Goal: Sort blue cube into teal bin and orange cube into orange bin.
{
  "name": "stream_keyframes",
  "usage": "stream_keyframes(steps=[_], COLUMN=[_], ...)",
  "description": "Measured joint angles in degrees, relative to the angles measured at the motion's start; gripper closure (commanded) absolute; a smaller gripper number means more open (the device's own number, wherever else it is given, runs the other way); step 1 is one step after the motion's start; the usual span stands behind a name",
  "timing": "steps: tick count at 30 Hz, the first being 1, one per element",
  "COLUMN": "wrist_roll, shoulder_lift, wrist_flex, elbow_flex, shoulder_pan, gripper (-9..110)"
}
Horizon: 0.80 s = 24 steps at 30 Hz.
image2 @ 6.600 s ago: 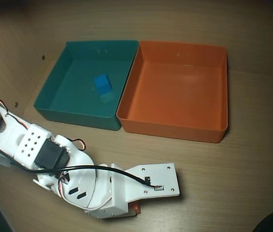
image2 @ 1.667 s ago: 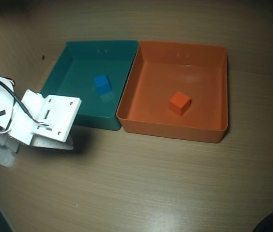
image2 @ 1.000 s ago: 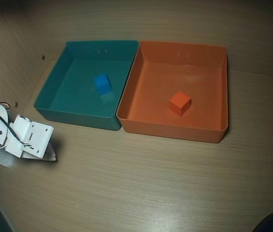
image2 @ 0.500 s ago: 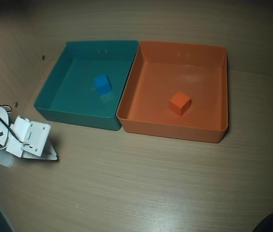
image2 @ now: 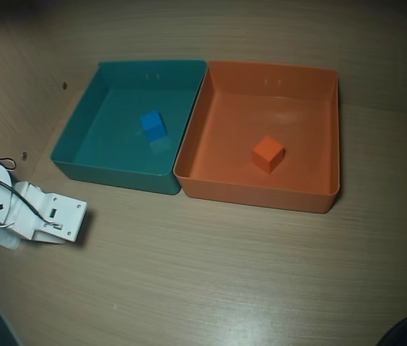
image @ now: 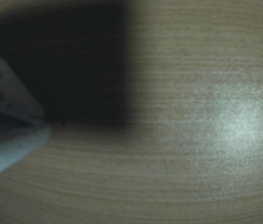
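The teal bin (image2: 81, 137) sits on the wooden bench (image2: 225, 267), and the blue cube (image2: 153, 125) rests on its floor, slightly right of centre in the overhead view. Touching the teal bin's right wall stands the orange bin (image2: 312, 198) — the orange cube (image2: 268, 153) lies inside it, near the middle. The white arm (image2: 34, 213) lies low on the bench, just off the teal bin's near-left corner. In the blurred wrist view the jaws (image: 45, 122) appear clenched together — nothing between them — above bare bench, with a dark shape (image: 75, 60) behind.
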State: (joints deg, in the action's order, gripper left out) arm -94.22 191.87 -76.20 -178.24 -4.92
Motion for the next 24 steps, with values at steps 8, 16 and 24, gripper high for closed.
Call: stream_keyframes(steps=[8, 16, 24], wrist_roll=[-1.14, -1.32, -1.32], shoulder_lift=[0.18, 0.18, 0.18], wrist_flex=[0.18, 0.26, 0.26], elbow_flex=[0.00, 0.00, 0.00], shoulder_pan=[-1.41, -1.41, -1.41], gripper=[106, 106, 106])
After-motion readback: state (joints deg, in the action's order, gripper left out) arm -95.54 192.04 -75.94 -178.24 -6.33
